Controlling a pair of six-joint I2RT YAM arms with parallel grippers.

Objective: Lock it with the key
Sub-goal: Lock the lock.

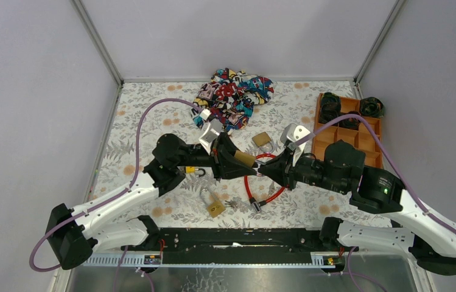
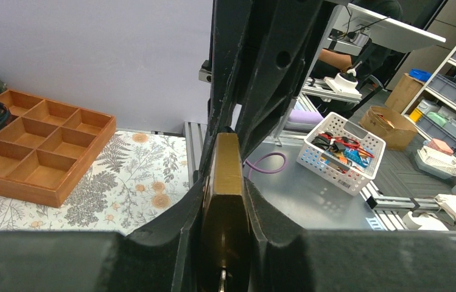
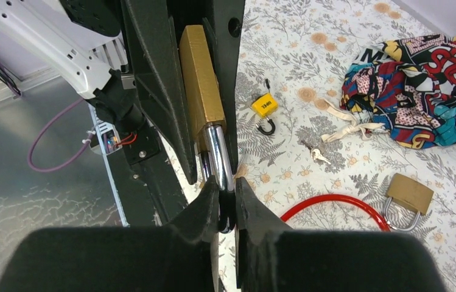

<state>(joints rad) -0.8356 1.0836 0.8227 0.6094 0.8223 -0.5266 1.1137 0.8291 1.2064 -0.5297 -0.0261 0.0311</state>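
Above floral table [image 1: 146,115], left pincer [image 2: 226,210] clamps padlock [image 2: 227,164] body — right pincer [image 3: 226,193], its shackle [image 3: 218,152].

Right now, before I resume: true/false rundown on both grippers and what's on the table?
1. The left gripper clamps a brass padlock by its body. True.
2. The right gripper is wide open and clear of that padlock. False: it is closed on the steel shackle.
3. A yellow padlock lies on the table. True.
4. The red cable sits inside the wooden tray. False: it lies on the table, outside the tray.
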